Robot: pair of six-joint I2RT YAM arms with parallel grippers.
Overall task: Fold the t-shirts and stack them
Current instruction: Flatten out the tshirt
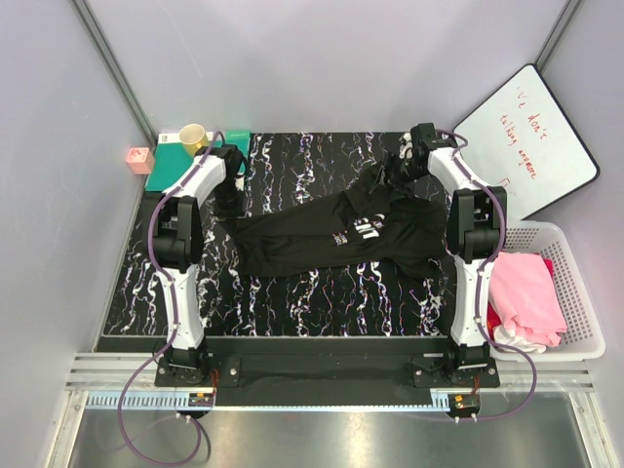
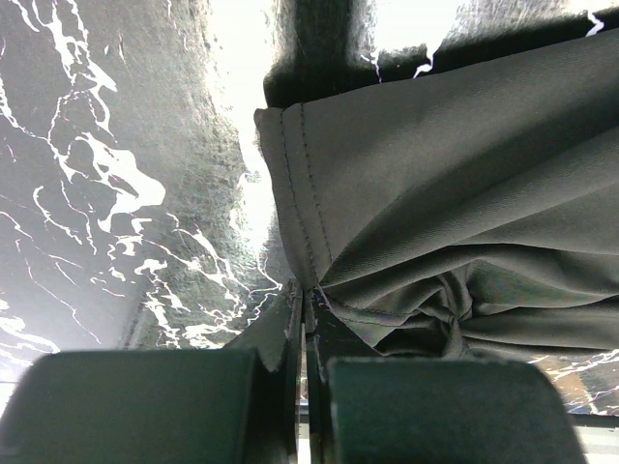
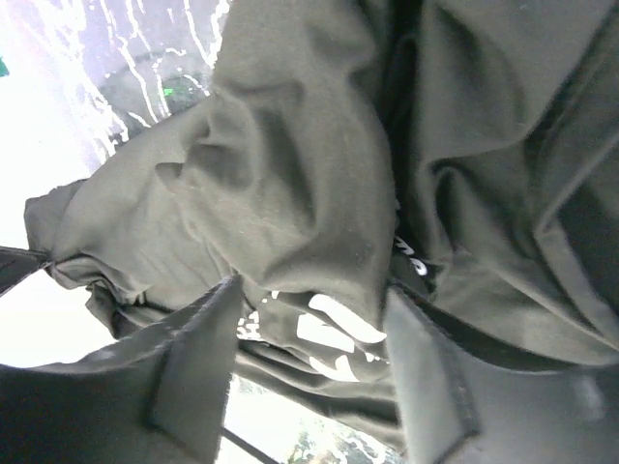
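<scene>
We see the left fingers clenched tight, tip against tip, pinching the stitched hem of the black t-shirt. From that pinch the cloth fans out to the right of the fingers and away beyond their tips, gathered into creases just beside the grip. To the left of these fingers lies only the bare marbled surface.

The right fingers stand well apart, and a thick fold of the same shirt fills the gap between them. Its white lettering shows just under the fold, between the two tips. More loose cloth bunches beyond the tips and out to their right. We cannot tell whether these fingers press the fold or merely straddle it.

From above, the shirt runs in a long band from one pair of fingers to the other. A pink t-shirt sits in a white basket, well clear of both pairs of fingers.
</scene>
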